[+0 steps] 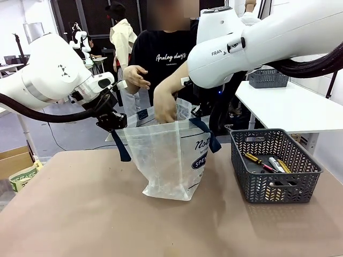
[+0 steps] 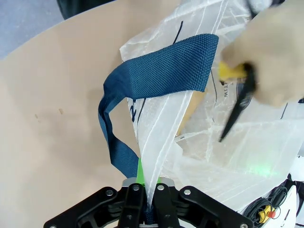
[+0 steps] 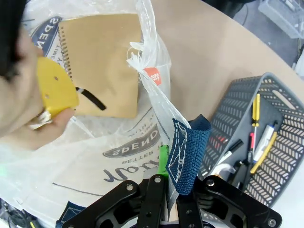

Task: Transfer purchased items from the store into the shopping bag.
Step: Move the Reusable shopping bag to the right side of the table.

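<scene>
Left pincer (image 2: 145,192) together, clamped on the rim film of the bag (image 1: 161,160), just by where a navy strap (image 2: 161,71) is sewn on; the strap itself loops loose beside it. Right pincer (image 3: 167,187) likewise clamped, on the opposite rim, its strap end folded against the fingers. Judged purpose: the two grips pull the rim apart and upward, so the limp film stands as an open mouth instead of slumping shut. The bag stands mid-counter (image 1: 80,214), toward the far edge, base resting on the surface. The person's hand (image 1: 165,110) reaches down into that mouth from the far side, carrying a yellow piece (image 3: 56,88) with a dark strip on it. A brown pad (image 3: 102,61) already lies flat inside against the bag wall. The basket (image 1: 276,184) sits by the right edge, apart from the bag but within the person's easy reach. It holds a screwdriver (image 1: 260,161) and some pen-like items, so loading looks part done.
</scene>
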You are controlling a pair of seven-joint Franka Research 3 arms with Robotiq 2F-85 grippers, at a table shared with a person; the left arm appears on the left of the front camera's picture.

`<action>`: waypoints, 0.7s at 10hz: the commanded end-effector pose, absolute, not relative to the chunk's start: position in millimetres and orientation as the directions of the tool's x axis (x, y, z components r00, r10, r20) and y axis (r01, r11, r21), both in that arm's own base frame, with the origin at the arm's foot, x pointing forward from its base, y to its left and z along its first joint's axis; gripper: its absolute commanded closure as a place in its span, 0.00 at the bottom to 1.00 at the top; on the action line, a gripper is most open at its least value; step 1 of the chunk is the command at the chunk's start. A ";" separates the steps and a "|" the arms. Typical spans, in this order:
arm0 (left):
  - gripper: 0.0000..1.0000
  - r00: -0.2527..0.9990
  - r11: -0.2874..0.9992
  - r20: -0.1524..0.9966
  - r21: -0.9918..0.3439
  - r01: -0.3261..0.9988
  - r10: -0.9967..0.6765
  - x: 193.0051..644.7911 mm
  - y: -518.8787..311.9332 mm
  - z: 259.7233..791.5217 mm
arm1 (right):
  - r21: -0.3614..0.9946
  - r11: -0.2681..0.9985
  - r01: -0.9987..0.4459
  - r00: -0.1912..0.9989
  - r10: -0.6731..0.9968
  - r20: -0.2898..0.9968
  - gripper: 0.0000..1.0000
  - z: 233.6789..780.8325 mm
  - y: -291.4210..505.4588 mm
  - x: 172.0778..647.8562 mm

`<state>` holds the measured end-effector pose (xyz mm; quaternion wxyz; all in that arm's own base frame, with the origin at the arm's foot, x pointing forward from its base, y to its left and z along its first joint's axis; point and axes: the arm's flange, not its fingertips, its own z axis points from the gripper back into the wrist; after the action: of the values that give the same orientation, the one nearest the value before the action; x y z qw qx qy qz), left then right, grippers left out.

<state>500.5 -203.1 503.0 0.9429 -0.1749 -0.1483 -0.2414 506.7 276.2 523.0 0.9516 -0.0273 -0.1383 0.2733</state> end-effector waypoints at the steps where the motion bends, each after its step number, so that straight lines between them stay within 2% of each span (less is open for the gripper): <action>1: 1.00 0.839 0.823 0.367 -0.257 0.506 -0.401 500.8 -201.5 504.7 | -0.127 0.850 -0.511 0.814 0.526 0.247 1.00 522.1 275.2 507.0; 7: 1.00 0.839 0.823 0.367 -0.257 0.506 -0.401 500.8 -201.5 504.7 | -0.127 0.850 -0.511 0.814 0.526 0.247 1.00 522.1 275.2 507.0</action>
<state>500.6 -203.2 502.8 0.9430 -0.1749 -0.1481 -0.2415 506.7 276.3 522.9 0.9516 -0.0273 -0.1382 0.2733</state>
